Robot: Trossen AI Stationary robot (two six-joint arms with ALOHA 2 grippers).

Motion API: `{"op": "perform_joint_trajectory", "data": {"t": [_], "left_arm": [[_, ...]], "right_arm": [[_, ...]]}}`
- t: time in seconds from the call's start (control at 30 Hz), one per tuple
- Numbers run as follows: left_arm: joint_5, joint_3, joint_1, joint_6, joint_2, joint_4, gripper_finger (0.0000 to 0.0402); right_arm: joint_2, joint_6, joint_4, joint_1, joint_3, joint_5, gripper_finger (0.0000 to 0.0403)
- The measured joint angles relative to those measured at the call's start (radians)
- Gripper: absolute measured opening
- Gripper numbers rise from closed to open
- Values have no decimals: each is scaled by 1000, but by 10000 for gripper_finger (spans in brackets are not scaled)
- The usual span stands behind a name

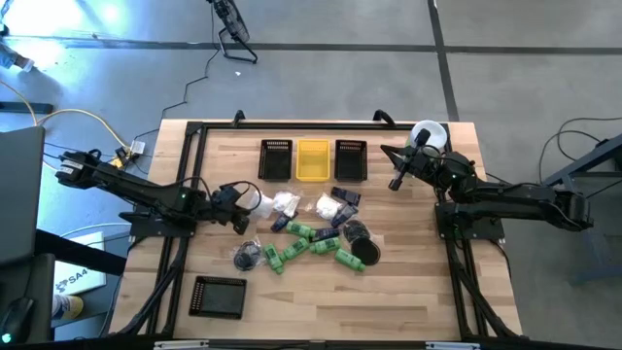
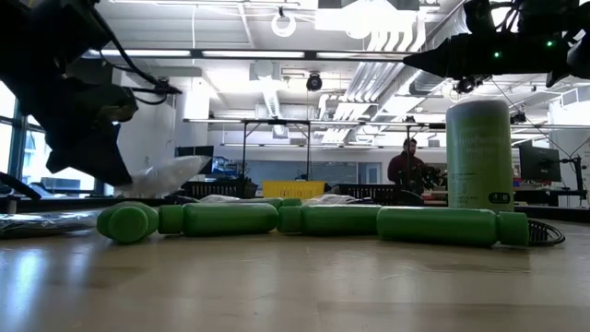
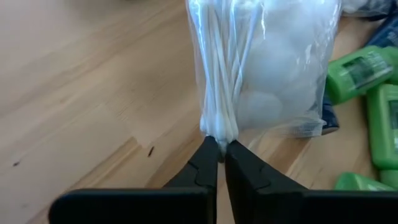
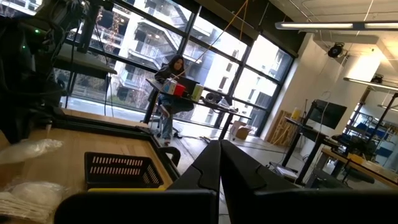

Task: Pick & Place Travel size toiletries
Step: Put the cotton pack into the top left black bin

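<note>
The travel size toiletries lie in a heap at the table's middle: green bottles, white packets, dark blue tubes and black round pieces. At the heap's left end my left gripper is shut on a clear packet of white cotton swabs and balls. That packet also shows in the low view as a white packet. My right gripper hangs shut and empty in the air at the back right, next to the big pale-green cylinder. My left gripper pinches the packet's gathered end, where the swab tips bunch, between its two fingertips. The fingers come from the table's left, slanting down. The packet sticks out beyond the fingers and looks raised off the wood in the low view.
Two black bins and a yellow bin between them stand in a row at the table's far edge. Another black bin sits at the near left. People show in the room beyond the table.
</note>
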Motion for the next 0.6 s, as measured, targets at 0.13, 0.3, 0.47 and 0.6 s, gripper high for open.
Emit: {"op": "perform_joint_trajectory", "data": {"t": [0.13,0.3,0.47,0.6], "left_arm": [[0,4,0,1,0,0,3],[-1,4,0,8,0,2,2],[-3,5,0,19,0,-1,2],[-3,5,0,27,0,-1,1]], "right_arm": [[0,0,0,0,0,0,2],[0,0,0,0,0,0,2],[0,0,0,0,0,0,2],[0,0,0,0,0,0,2]]}}
